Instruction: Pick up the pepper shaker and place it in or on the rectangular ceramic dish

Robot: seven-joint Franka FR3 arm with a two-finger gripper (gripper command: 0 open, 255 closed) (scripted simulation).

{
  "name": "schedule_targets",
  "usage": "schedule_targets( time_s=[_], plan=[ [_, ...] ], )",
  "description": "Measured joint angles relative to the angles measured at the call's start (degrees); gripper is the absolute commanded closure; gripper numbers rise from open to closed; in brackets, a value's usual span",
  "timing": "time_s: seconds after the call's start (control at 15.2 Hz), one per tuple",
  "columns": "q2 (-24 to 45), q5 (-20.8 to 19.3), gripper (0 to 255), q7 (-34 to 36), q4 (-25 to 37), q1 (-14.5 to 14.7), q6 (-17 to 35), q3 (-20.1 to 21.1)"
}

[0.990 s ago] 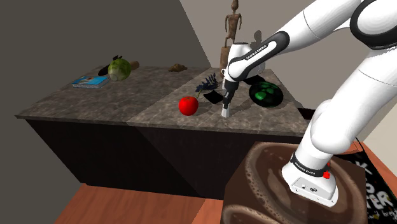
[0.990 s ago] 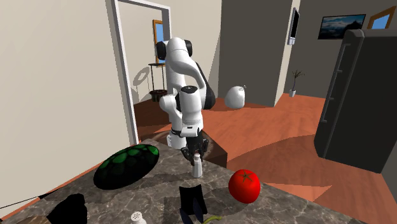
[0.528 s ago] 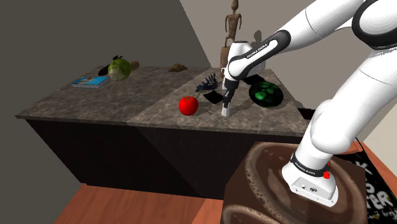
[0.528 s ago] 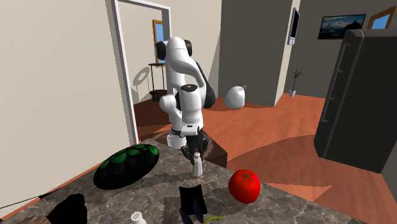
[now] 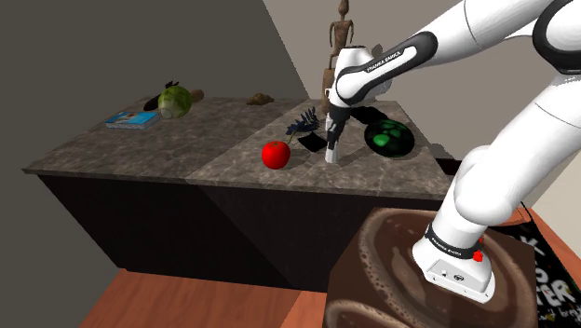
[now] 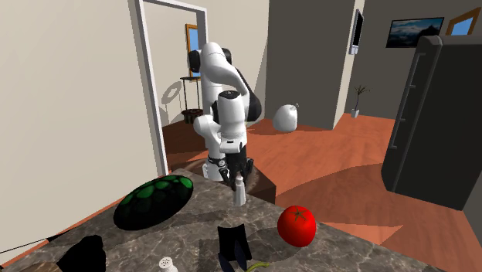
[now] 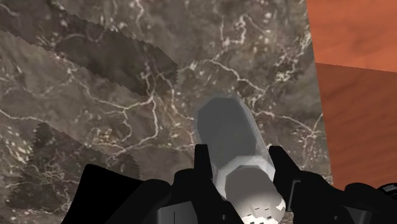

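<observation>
Broadly, the dark marbled stone surface (image 5: 140, 149) lies under the white arm (image 5: 503, 130), with a dark green oval piece (image 5: 388, 138) dotted bright green and a round red fruit (image 5: 276, 154) on it. The black claw (image 7: 239, 167) is clamped on the pale grey cylindrical pepper shaker (image 7: 229, 130). The shaker sits upright between the fingers, between fruit and green piece in the shoulder view, near the surface's edge.

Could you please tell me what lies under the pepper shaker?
Dark veined marble countertop shows below the grey pepper shaker, which the fingers clasp. The spot directly beneath its base is covered by the shaker itself.
</observation>
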Motion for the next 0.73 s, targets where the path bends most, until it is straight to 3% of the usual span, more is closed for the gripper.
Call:
schedule_targets(
  time_s=[0.73],
  plan=[
    [-3.82,-0.89,255,1.06,5.44,-0.27,-9.18,0.57]
  ],
)
